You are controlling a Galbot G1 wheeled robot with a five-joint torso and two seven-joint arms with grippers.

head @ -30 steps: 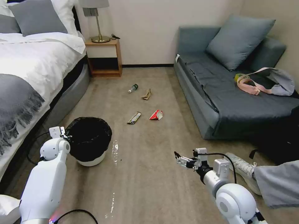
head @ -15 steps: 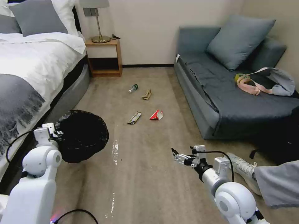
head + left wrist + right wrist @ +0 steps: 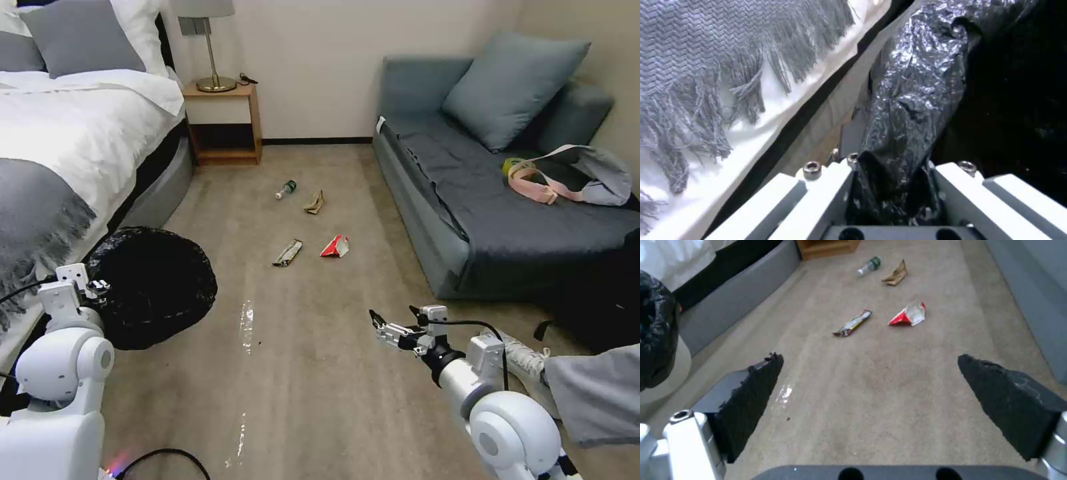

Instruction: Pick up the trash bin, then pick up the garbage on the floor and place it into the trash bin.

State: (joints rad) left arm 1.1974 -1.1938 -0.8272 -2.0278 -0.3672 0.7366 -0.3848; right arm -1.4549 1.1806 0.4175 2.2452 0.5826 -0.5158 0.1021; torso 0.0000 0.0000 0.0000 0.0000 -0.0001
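Since the earlier frame the trash bin (image 3: pixel 157 287) has risen further off the floor and shifted toward the bed (image 3: pixel 60 153). Left tool (image 3: pixel 889 186) clamped on its crinkly black liner rim; bin interior dark, contents indiscernible. Right tool (image 3: pixel 871 400) spread apart, low over the carpet; ahead of it lie wrapper (image 3: pixel 852 323), carton (image 3: pixel 908 314), bottle (image 3: pixel 869 265), paper (image 3: pixel 895 273).

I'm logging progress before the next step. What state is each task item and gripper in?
trash bin: lifted, gripped at its bagged rim.
left gripper: shut on the rim.
right gripper: open, empty, above the floor.
bottle, paper, carton, wrapper: lying on the floor.
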